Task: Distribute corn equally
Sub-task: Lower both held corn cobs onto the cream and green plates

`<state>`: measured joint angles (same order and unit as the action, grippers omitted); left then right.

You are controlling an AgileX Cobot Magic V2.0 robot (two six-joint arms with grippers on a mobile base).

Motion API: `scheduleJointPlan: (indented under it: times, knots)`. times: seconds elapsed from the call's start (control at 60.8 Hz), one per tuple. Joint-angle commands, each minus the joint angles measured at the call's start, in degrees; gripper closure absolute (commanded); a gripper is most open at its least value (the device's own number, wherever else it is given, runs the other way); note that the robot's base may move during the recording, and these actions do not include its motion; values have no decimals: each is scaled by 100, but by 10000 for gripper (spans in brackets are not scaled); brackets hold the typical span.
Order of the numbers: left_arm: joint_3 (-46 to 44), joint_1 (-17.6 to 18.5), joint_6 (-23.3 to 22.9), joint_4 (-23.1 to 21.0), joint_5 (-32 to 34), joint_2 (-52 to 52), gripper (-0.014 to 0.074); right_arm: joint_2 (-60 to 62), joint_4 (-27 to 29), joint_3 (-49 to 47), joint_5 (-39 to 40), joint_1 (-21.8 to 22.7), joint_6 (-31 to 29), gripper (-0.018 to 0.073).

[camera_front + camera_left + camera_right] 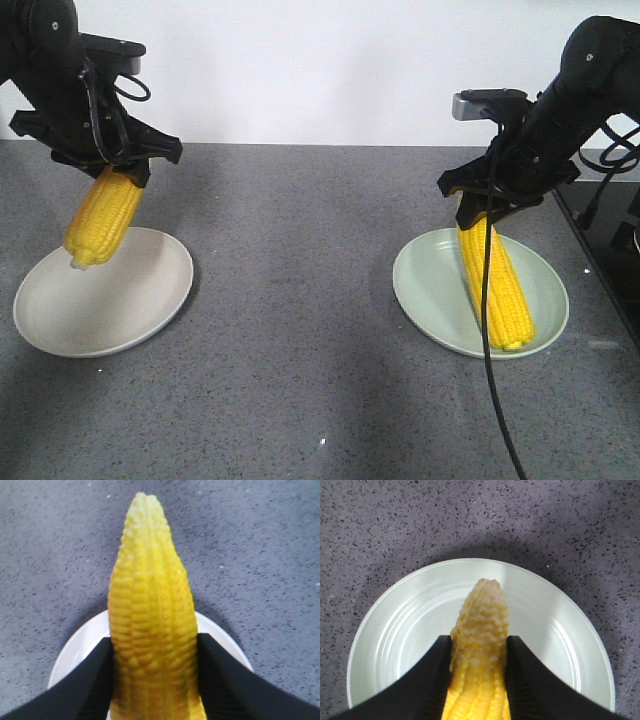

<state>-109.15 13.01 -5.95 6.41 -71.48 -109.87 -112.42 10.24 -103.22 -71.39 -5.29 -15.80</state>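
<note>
Left cob: my left gripper (112, 168) pinches a bright-yellow corn cob (102, 217) at its thick end, upper left of the front view. It hangs steeply tilted, pale tip lowest, over the far rim of the white plate (60, 315); I cannot tell whether the tip touches the plate.
Left cob, wrist view: the cob (150, 625) fills the middle of the frame, even rows of plump kernels narrowing to a paler, bumpy tip near the top edge. My black fingers (87, 680) press against both its sides, with the white plate's rim (82, 640) showing behind them.
Desk: grey speckled desk (300, 300) lies bare between the two plates, which sit well apart.
Right cob: my right gripper (487, 208) is clamped on the upper end of a second corn cob (495, 282), right of centre in the front view. It slants down across the pale green plate (430, 300), its lower end resting near the plate's near rim.
Right cob, wrist view: this cob (481, 650) is deep yellow at the bottom edge and fades to a whitish, small-kernelled tip. My fingers (422, 685) squeeze it from both sides over the middle of the green plate (395, 630).
Cable: a black cable (490, 380) hangs from my right arm across the green plate and down the lower right of the frame.
</note>
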Motion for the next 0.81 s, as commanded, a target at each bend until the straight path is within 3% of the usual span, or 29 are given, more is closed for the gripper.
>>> scheduleJointPlan:
  times: [0.0,0.543,0.789]
  knots:
    - [95,-24,-55,3,-29,341,602,229,38,-134,-169,16,-21,564]
    - [835,-24,129,8,-14,333,602,164,56,-134,-169,5,-18,545]
    - [835,-24,205,3,-20,333,591,164,63,-134,-169,5,-37,460]
